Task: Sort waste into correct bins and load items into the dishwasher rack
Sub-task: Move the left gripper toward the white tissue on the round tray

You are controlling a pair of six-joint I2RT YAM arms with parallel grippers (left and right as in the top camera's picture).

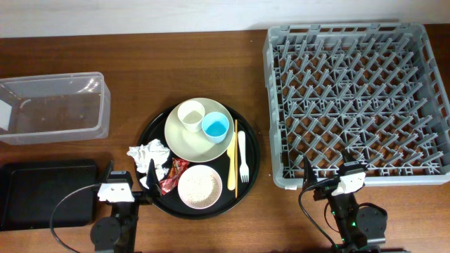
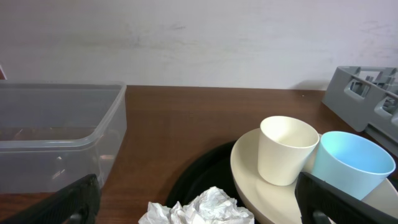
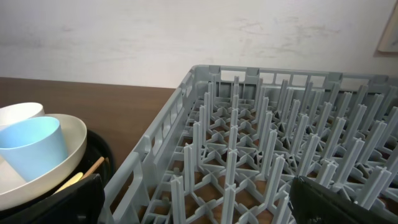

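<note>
On a round black tray (image 1: 157, 128) lie a cream plate (image 1: 188, 139) bearing a cream cup (image 1: 190, 114) and a blue cup (image 1: 215, 126), a crumpled tissue (image 1: 149, 154), a red wrapper (image 1: 172, 176), a pinkish bowl (image 1: 200, 186) with rice grains, a white fork (image 1: 243, 158) and a yellow utensil (image 1: 233, 158). My left gripper (image 1: 130, 176) is open and empty at the tray's front left, facing the tissue (image 2: 202, 208). My right gripper (image 1: 329, 176) is open and empty at the front edge of the grey rack (image 1: 358, 98).
A clear plastic tub (image 1: 55, 105) stands at the back left. A shallow black tray bin (image 1: 42, 193) lies at the front left beside my left arm. Both look empty. The rack (image 3: 261, 137) fills the right wrist view.
</note>
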